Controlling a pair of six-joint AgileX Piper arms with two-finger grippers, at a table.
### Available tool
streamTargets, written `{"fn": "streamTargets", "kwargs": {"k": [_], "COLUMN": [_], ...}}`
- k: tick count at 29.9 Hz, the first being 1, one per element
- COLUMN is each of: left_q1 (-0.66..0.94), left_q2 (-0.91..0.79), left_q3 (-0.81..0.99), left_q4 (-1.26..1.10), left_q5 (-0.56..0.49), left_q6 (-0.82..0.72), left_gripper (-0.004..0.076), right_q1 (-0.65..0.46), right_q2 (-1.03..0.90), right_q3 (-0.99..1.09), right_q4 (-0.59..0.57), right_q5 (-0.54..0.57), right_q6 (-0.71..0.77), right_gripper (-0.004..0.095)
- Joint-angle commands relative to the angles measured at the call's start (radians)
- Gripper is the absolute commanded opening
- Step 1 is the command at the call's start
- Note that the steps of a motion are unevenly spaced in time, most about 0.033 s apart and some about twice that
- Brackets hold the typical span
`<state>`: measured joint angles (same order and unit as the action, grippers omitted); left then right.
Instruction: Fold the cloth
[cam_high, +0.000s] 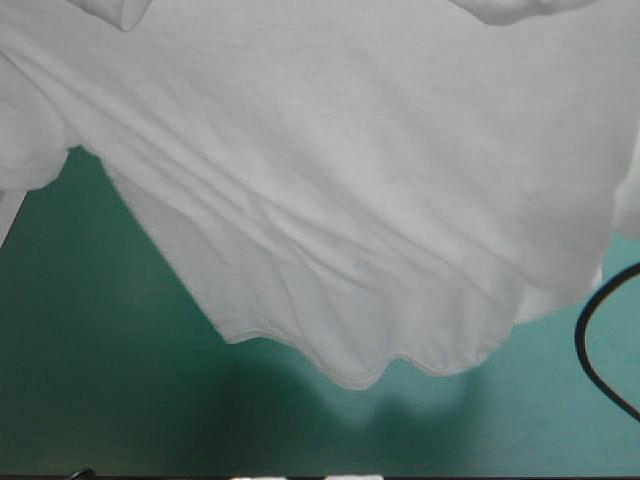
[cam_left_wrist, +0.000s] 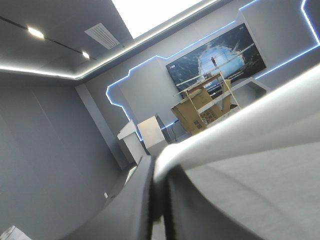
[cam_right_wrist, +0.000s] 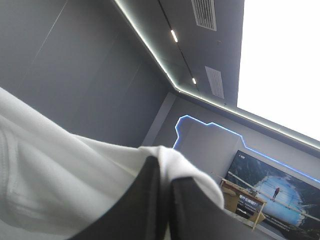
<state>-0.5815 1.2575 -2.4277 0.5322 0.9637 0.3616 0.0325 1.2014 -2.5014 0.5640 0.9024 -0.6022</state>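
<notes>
The T-shirt (cam_high: 350, 180) hangs lifted above the teal-green cover (cam_high: 100, 380), suspended between both arms. The left gripper (cam_left_wrist: 159, 175) is all but closed, with a white sheet of the shirt pinched between its black fingers (cam_left_wrist: 130, 212). From there the fabric runs away to one side of the gripper as a stretched band. The right gripper (cam_right_wrist: 165, 175) is likewise all but closed, with white cloth bunched over and between its tips. Neither gripper shows in the high view, because they are outside the frame.

Treat the held upper edge as the shirt's long axis. It spans from one gripper to the other, and the body drops below both. The hem (cam_high: 350, 378) is the lowest part. It appears to hang clear of the cover, with a shadow (cam_high: 300, 420) beneath it. Neither arm is nearer to the shirt, so expect the next move to be a joint lowering, hem first.
</notes>
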Motion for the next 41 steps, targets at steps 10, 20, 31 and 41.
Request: {"fn": "streamTargets", "kwargs": {"k": [10,20,31,41], "left_q1": [0.000,0.304,0.405,0.401], "left_q2": [0.166,0.474,0.913,1.097], "left_q3": [0.074,0.204,-0.035,-0.030], "left_q4": [0.116,-0.321,-0.626,-0.706], "left_q5": [0.061,-0.165,-0.257,-0.214], "left_q6": [-0.082,-0.030,0.073,0.079], "left_gripper": [0.0019,0.0019,0.0019,0.0019], "right_q1": [-0.007,-0.032,-0.116,-0.117], "right_q2": [0.086,0.249,0.665,0.855], "right_q3": [0.209,0.549,0.476,0.474], "right_q4": [-0.240,-0.399,-0.214,-0.226], "right_q5": [-0.011,-0.217,-0.363,-0.384], "right_q6": [0.080,0.121,0.034,0.038], "right_gripper": [0.0000,0.0000,-0.0017,-0.0017]}}
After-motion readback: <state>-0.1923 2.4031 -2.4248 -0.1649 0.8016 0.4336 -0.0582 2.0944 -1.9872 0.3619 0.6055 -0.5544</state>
